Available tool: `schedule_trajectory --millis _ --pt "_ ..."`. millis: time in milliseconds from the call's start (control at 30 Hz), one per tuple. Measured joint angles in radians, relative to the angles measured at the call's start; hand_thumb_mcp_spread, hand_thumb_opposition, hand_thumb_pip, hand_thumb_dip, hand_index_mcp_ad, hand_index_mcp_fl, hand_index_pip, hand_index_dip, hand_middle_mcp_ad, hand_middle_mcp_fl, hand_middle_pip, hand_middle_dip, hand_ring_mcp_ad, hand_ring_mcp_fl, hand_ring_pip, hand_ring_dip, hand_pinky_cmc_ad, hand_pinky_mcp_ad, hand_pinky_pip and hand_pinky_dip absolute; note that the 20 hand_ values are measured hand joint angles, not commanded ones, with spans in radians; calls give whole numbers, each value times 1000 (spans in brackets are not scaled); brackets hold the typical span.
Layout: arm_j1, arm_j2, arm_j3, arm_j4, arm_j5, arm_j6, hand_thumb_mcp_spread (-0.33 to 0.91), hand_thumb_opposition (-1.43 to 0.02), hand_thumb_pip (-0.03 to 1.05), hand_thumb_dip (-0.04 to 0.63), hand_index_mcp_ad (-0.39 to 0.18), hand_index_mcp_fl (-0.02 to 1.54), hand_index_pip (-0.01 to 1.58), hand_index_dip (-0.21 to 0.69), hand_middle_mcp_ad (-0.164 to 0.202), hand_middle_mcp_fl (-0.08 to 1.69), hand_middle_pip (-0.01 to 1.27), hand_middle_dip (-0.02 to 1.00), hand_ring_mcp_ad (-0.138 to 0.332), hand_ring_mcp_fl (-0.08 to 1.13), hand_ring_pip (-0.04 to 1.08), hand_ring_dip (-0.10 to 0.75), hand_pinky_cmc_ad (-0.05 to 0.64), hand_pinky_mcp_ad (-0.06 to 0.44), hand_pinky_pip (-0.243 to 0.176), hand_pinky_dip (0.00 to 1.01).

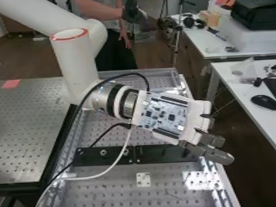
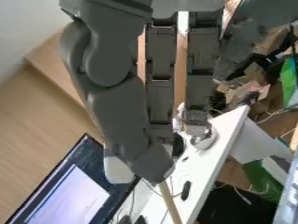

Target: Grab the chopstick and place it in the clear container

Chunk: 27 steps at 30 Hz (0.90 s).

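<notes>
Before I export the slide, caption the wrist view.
Chopstick pinched in the robot hand, one end jutting past the fingertips, a white table in the background.

The white arm has a red ring, the robot hand dark grey fingers and a circuit board.

A slim, tan chopstick is held aslant by the robot hand; a clear container is seen on the white tabletop.
</notes>
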Motion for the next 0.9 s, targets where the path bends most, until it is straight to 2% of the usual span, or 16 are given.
schedule_trajectory --millis 233,467,733,900 --pt "-1 32 9 -29 3 -38 852 -1110 501 326 -129 1531 157 386 37 1299 278 604 129 860 94 375 506 190 45 180" --pt "7 104 3 -61 7 -113 852 -1110 501 326 -131 1527 152 396 35 1299 278 600 127 897 98 379 506 194 63 185" --pt "36 236 -86 -59 6 -199 848 -1110 501 326 -138 1527 154 412 37 1300 278 600 129 929 93 391 506 201 65 187" --pt "64 311 -150 -55 -5 -232 827 -1112 506 323 -140 1527 154 428 44 1300 274 600 133 929 91 380 506 201 65 187"
